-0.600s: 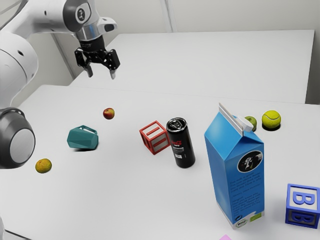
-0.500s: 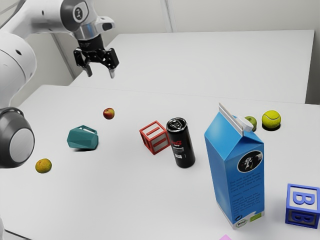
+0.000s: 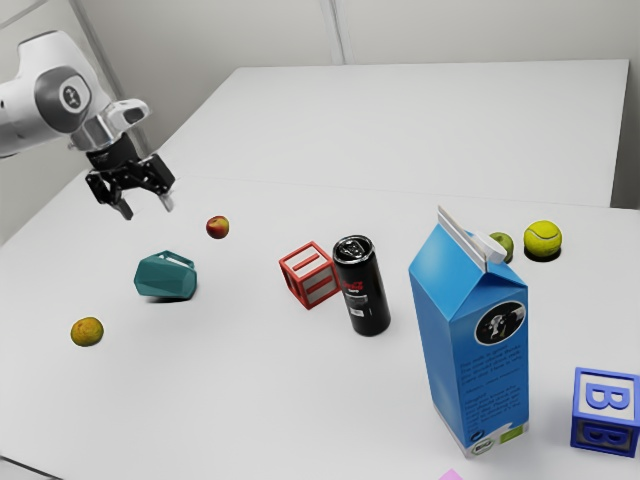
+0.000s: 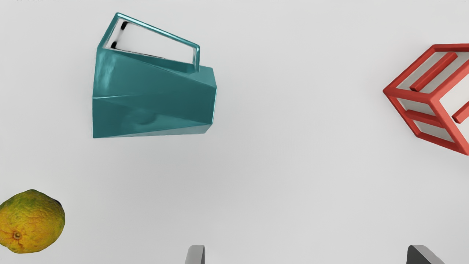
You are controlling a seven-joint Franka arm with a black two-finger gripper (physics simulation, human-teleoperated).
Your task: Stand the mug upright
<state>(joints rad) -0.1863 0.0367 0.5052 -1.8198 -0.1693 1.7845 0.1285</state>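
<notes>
The gripper (image 3: 146,208) hangs open above the table toward the exterior view's left, higher than the mug and apart from it. A teal faceted mug (image 3: 165,278) lies on its side on the white table, its handle on the upper side. From the wrist camera the mug (image 4: 154,95) shows its side wall and the whole handle loop, while its inside is hidden. The gripper (image 4: 306,255) has its two fingertips wide apart with nothing between them.
An orange fruit (image 3: 87,332) and a small red apple (image 3: 217,227) lie near the mug. Farther off stand a red block (image 3: 309,275), a black can (image 3: 362,287), a blue carton (image 3: 470,345) and a blue block (image 3: 605,412), with a tennis ball (image 3: 542,239) behind.
My arm has swung toward the exterior view's left and the gripper now hangs lower, closer to the mug. The mug and the other objects have stayed where they were.
</notes>
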